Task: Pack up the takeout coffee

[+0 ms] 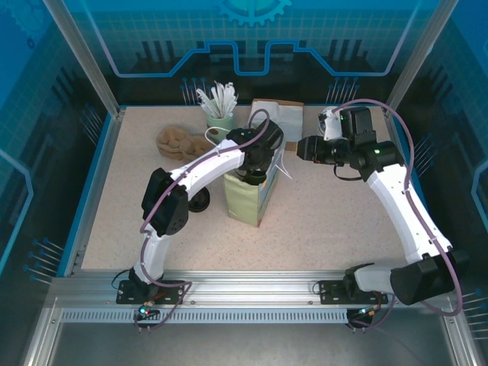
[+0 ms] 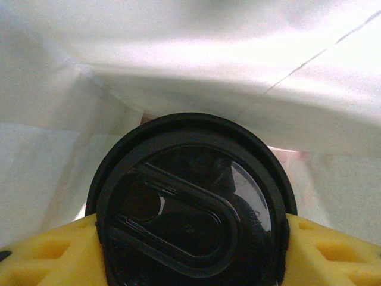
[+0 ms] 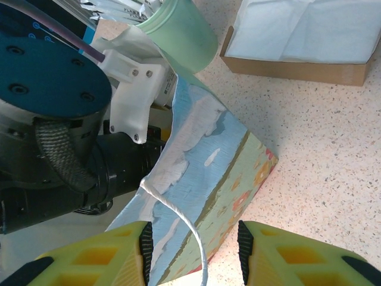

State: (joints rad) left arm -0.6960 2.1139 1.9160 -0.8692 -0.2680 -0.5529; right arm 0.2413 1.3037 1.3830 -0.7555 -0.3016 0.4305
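The takeout coffee shows its round black lid (image 2: 190,202) from above, inside the white interior of the paper bag (image 2: 178,59). My left gripper (image 2: 190,241) is shut on the cup, with a yellow finger (image 2: 47,256) pressed against each side just under the lid. From above, the left arm reaches down into the open top of the upright bag (image 1: 242,202) at the table's middle. My right gripper (image 3: 195,247) stands open at the bag's right side. The bag's printed wall (image 3: 214,173) and white string handle (image 3: 178,220) lie beyond its pads, which are not closed on them.
A mint cup of white sticks (image 1: 221,118) and a cardboard box of white napkins (image 1: 278,114) stand at the back. A brown cup carrier lies at the back left. A dark round object (image 1: 200,202) sits left of the bag, by the left arm.
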